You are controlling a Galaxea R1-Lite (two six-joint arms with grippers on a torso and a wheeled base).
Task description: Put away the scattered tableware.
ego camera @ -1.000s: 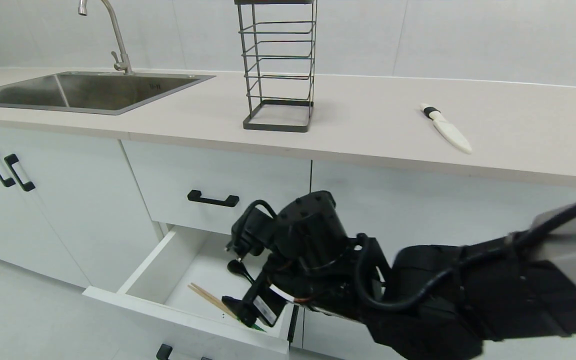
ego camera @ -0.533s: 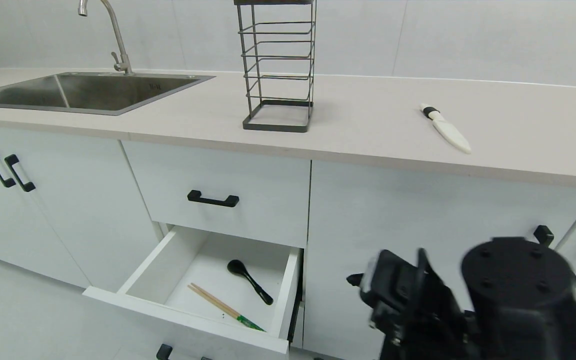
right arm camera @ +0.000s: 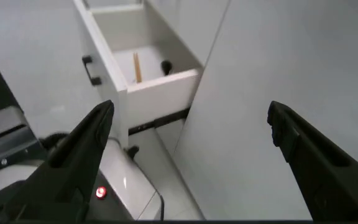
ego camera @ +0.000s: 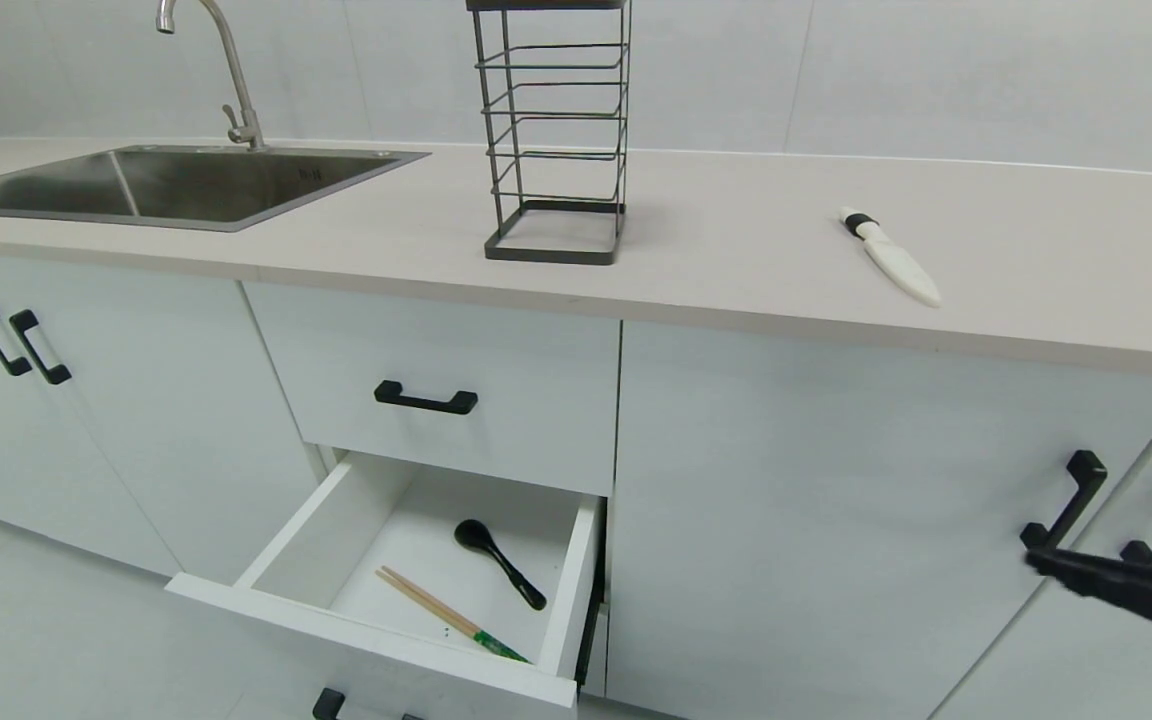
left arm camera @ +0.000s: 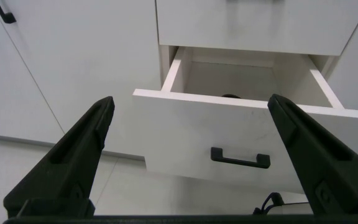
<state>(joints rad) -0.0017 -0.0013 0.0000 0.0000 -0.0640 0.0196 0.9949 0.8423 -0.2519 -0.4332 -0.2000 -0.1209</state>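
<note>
Grippers: 2, left gripper point(left arm camera: 191, 102) & right gripper point(right arm camera: 190, 109), 2 fingers ea.; drawers: 2, 1 open drawer point(ego camera: 308, 530) ahead of left gripper, 1 closed drawer point(ego camera: 496, 360) above it; spoon point(ego camera: 499, 563): 1; chopsticks point(ego camera: 446, 612): 1 pr; knife point(ego camera: 891, 256): 1, on counter point(ego camera: 736, 270) above right gripper, to its left; wire rack point(ego camera: 549, 255): 1; sink point(ego camera: 196, 180): 1; tap point(ego camera: 231, 70): 1; blk handles point(ego camera: 426, 399): 6 in head view.

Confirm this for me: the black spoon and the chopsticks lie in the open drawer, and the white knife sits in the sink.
Not quite. In the head view the white knife lies on the countertop, to the right of the wire rack. The black spoon and the chopsticks do lie in the open drawer.
</note>
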